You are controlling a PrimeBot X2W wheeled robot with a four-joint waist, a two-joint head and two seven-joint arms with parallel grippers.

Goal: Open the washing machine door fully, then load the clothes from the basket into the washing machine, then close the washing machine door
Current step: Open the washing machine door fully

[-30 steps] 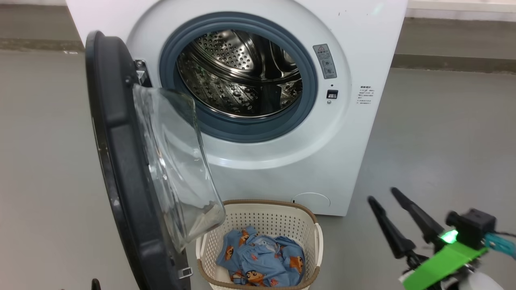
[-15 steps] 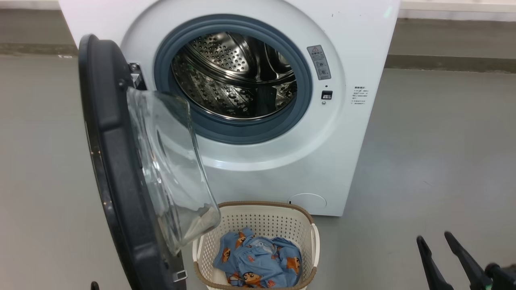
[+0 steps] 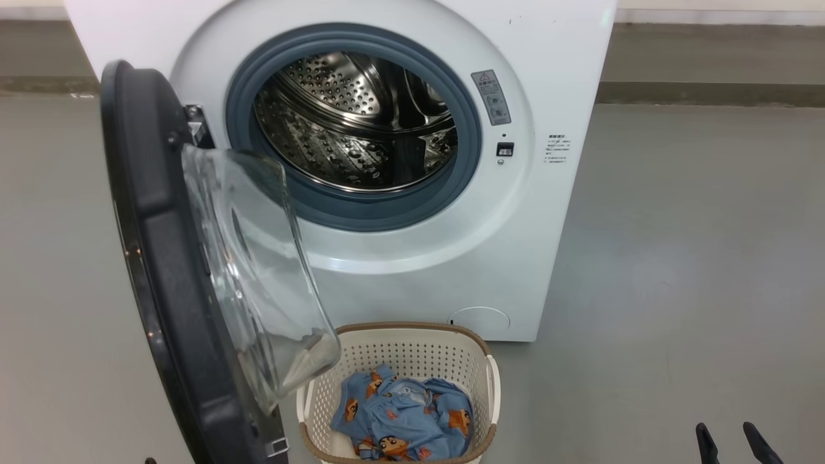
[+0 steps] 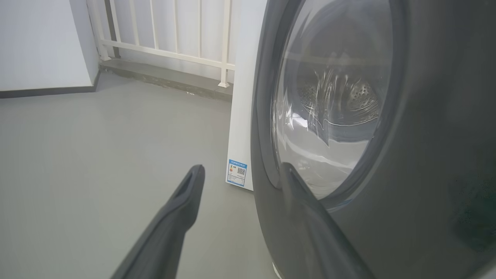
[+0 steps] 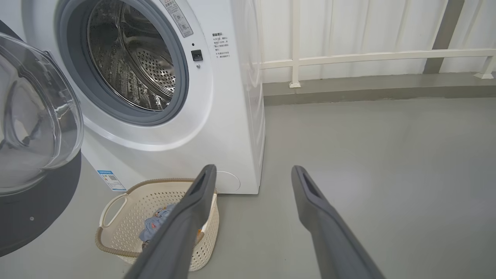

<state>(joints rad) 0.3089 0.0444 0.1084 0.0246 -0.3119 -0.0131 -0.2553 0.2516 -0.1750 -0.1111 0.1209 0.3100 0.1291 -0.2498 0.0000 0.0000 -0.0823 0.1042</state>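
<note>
The washing machine (image 3: 419,283) stands open, the washing machine door (image 3: 155,212) swung out at the drum's (image 3: 354,116) 9 o'clock, its glass overhanging the basket (image 3: 412,354) of clothes (image 3: 403,415) at 6 o'clock. The left gripper (image 4: 241,170), jaws apart beside the door's outer ring, should likely move away from it; the right gripper (image 5: 254,170), also spread, waits at the basket's 4 o'clock.
</note>
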